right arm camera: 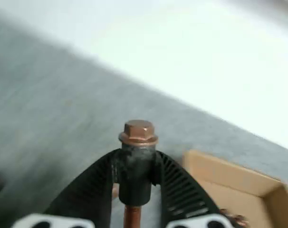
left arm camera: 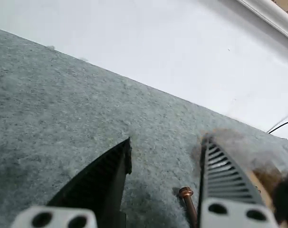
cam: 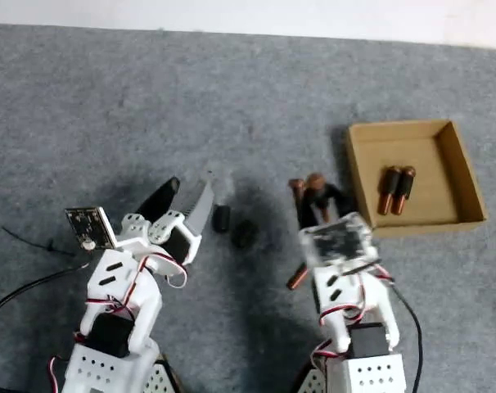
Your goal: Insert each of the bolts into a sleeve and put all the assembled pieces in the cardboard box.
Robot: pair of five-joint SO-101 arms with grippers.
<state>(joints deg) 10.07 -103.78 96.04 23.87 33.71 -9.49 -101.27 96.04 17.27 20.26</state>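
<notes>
Grey felt covers the worktop (cam: 109,98), with a pale surface (cam: 232,12) beyond its far edge. On my right wrist feed the right fingers (right arm camera: 182,190) are clamped on a black sleeve (right arm camera: 134,175) with a copper bolt (right arm camera: 138,132) through it. The flanged hex head stands clear above the sleeve and the shank pokes out below. My high camera gives me the layout instead. The held piece sits just beside the left wall of the cardboard box (cam: 399,147), and two assembled pieces (cam: 395,190) lie side by side inside it. Two loose sleeves (cam: 221,218) rest on the felt between the arms, and a spare bolt (cam: 297,278) lies close by the right arm. The left fingers (left arm camera: 103,183) are spread apart, gripping nothing. My left wrist feed shows another bolt (left arm camera: 187,206) between them, near the ribbed one.
</notes>
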